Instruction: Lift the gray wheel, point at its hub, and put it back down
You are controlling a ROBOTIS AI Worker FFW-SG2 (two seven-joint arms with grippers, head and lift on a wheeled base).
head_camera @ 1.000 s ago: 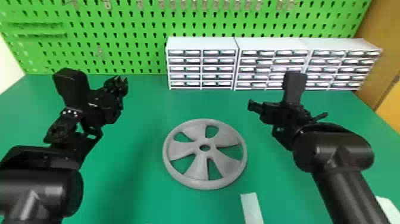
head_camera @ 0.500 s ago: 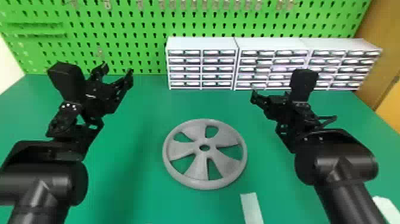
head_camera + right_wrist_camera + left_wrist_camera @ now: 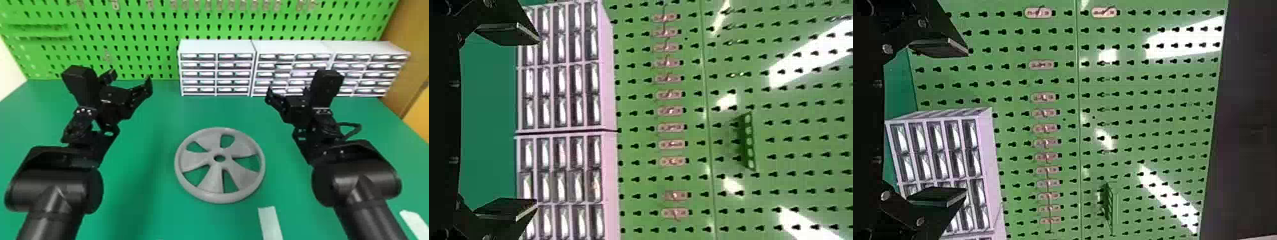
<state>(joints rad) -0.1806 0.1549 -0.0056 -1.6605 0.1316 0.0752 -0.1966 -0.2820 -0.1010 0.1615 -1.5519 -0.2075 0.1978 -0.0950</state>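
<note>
Left tool (image 3: 129,79) open and empty, beyond the gray wheel (image 3: 236,150) on its left; right tool (image 3: 288,90) same, beyond on its right, looks nearer. Wheel's flat on the counter (image 3: 143,198), round, no long axis. You'd likely draw both back and down to its rim (image 3: 220,198).

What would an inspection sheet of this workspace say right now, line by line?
Surface: green tabletop, no damage seen.
Job's things: gray wheel lying flat between the arms, hub hole facing up, touched by neither gripper.
Clutter: two pale strips at the near side.
Grippers: left gripper and right gripper raised, open, holding nothing.
Cables: black loop by the right wrist, possibly a cable.
Surroundings: drawer units at the back, green pegboard behind.
</note>
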